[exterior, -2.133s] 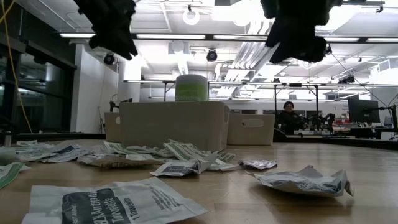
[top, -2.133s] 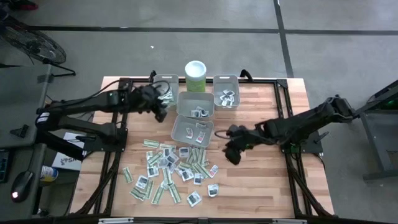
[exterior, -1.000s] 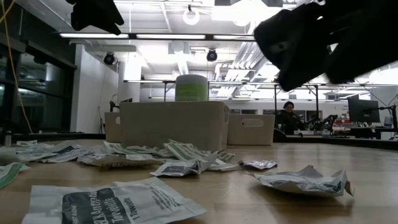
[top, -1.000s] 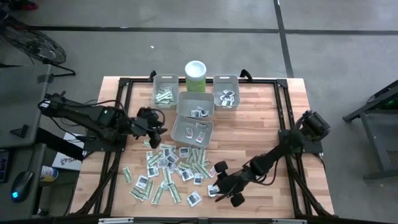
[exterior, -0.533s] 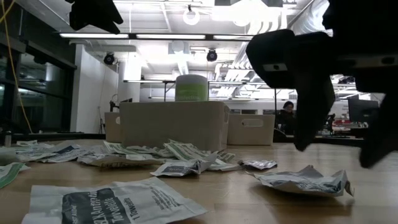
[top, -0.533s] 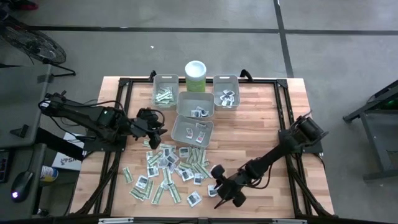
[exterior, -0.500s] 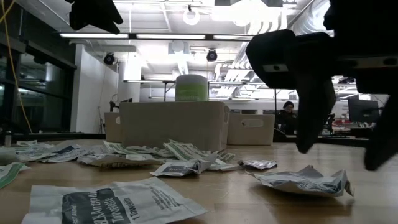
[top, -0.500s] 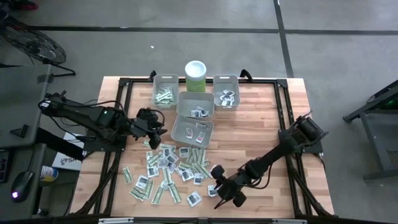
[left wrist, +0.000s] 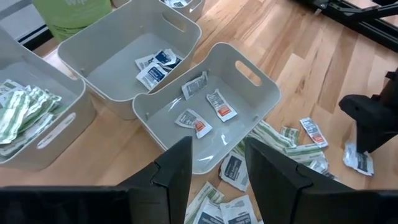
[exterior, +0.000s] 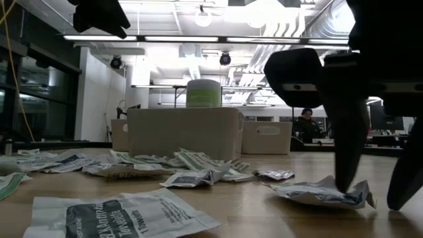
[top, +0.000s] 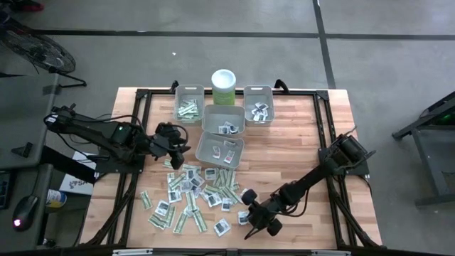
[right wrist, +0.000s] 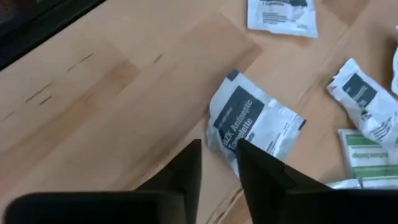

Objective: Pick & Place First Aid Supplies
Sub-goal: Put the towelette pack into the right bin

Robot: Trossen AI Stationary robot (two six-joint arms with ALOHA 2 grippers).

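Observation:
The first aid supplies [top: 192,193] lie scattered on the wooden table: green-white strips and white squares with dark print. One crumpled white packet [right wrist: 256,122] lies apart at the pile's near right. My right gripper [right wrist: 217,155] is down over it, open to a narrow gap. The packet's edge lies in that gap, and in the low view the fingers stand on either side of the packet's end [exterior: 360,193]. My left gripper [left wrist: 214,171] hangs open and empty above the table, by the nearest bin [top: 220,148]. My right gripper slants down at the lone packet from the table's right side. One fingertip [exterior: 345,185] stands at the packet's crumpled top; whether it touches, I cannot tell. The other fingertip [exterior: 402,192] is clear of the packet's end. The packet lies flat on the table, not pinched.
Several grey bins [top: 224,119] and a pale green canister [top: 224,87] stand at the table's far middle, the bins holding sorted packets. Bare wood lies to the right of my right gripper and along the near right edge. A person sits in the room far behind the table.
My right gripper has sunk onto the table over the lone packet and turned a long way. Its fingers have drawn closer together around the packet's end. The packet has stayed where it was.

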